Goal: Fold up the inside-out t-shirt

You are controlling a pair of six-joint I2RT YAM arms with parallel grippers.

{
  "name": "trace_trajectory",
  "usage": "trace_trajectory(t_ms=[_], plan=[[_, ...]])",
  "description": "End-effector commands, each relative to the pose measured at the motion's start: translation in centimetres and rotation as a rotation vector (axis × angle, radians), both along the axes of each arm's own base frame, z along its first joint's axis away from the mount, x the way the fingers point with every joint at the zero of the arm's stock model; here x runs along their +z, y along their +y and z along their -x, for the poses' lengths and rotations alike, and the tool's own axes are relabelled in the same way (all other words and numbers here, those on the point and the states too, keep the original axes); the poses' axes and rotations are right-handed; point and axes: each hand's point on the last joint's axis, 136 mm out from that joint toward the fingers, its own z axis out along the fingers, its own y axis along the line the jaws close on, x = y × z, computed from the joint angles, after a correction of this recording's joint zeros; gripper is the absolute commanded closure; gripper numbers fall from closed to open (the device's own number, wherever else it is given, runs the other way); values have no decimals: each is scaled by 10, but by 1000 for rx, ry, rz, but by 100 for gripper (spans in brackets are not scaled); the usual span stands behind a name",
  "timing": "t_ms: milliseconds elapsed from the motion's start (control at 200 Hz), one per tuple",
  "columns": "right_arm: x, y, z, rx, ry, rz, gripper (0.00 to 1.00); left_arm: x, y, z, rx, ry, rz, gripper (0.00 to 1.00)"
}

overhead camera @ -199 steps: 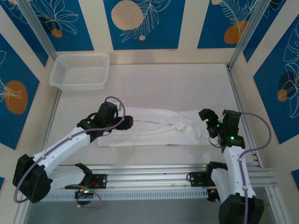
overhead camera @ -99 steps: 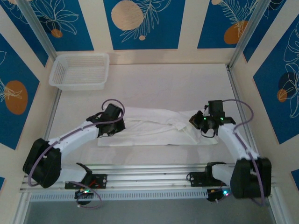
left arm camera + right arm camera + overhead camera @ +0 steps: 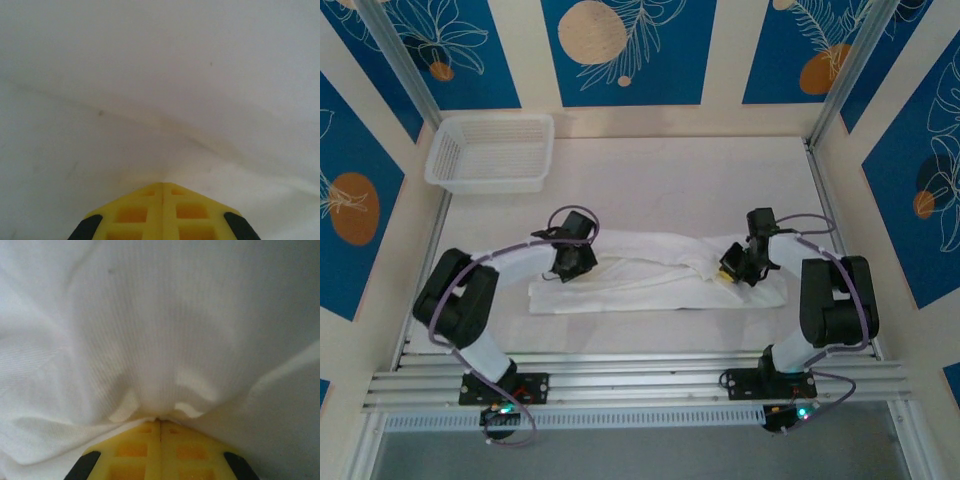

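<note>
1. Left pincer (image 3: 162, 184): clenched, yellow tips pressed together right down on the white cloth. A faint crease is seen running past the tips, with no cloth drawn in between them, so the pincer is judged to be empty.
2. Right pincer (image 3: 160, 421): clenched as well, and here the grip is plain, with fabric puckered and drawn in between the tips.
3. From above, both pincers are seen set on the t-shirt, the left one near its left end, the right one on the bunched, wrinkled part near its right end.
4. The t-shirt is laid out as a long, narrow band across the middle of the desk (image 3: 670, 180), fairly flat on the left and rumpled on the right.
5. Progress, as a judgement: the band shape suggests a lengthwise narrowing is done, though the right end is untidy and no neat edge is shown there.
6. Left to do, by the look of it: the ends brought over crosswise and the bundle squared up. Which face is outward cannot be told.
7. The basket (image 3: 490, 150) is parked at the far left corner, well apart from the cloth.
</note>
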Motion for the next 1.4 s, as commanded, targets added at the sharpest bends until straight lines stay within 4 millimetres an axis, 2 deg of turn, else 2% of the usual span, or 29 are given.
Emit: trace_trajectory(t_ms=[0, 155, 235, 395, 535, 650, 790, 860, 945, 1070, 1170, 1245, 1250, 1255, 1310, 1395], plan=[[-8, -7, 9, -27, 68, 32, 99, -4, -6, -29, 30, -31, -1, 100], [-4, -2, 15, -71, 127, -3, 98, -19, -34, -70, -5, -45, 25, 100], [3, 14, 18, -24, 139, -13, 98, -22, -46, -97, -18, -72, 18, 100], [3, 52, 43, 16, 177, -17, 98, -20, -75, -157, -48, -147, 33, 100], [-8, 106, 69, 78, 186, -86, 98, -19, -114, -202, -116, -216, 115, 100], [-12, 167, 82, 279, 174, -98, 98, -9, -154, -231, -186, -281, 246, 100], [-16, 248, 86, 532, 150, -137, 100, 21, -195, -255, -255, -365, 359, 100], [-13, 275, 83, 587, 129, -157, 100, 46, -205, -264, -272, -418, 393, 100], [6, 282, 69, 585, 51, -137, 100, 87, -198, -272, -285, -495, 383, 99], [47, 264, 47, 542, -77, -128, 100, 150, -163, -273, -274, -566, 342, 85], [75, 249, 43, 543, -142, -148, 99, 198, -134, -259, -275, -626, 338, 75], [88, 242, 46, 551, -172, -163, 99, 226, -115, -240, -287, -664, 307, 72], [88, 242, 46, 551, -173, -164, 99, 234, -114, -238, -290, -680, 307, 72], [89, 241, 46, 552, -176, -165, 99, 226, -113, -237, -295, -666, 298, 72], [92, 235, 48, 549, -187, -161, 99, 235, -101, -218, -308, -666, 269, 73], [86, 216, 43, 494, -190, -113, 99, 222, -81, -184, -320, -598, 214, 78]])
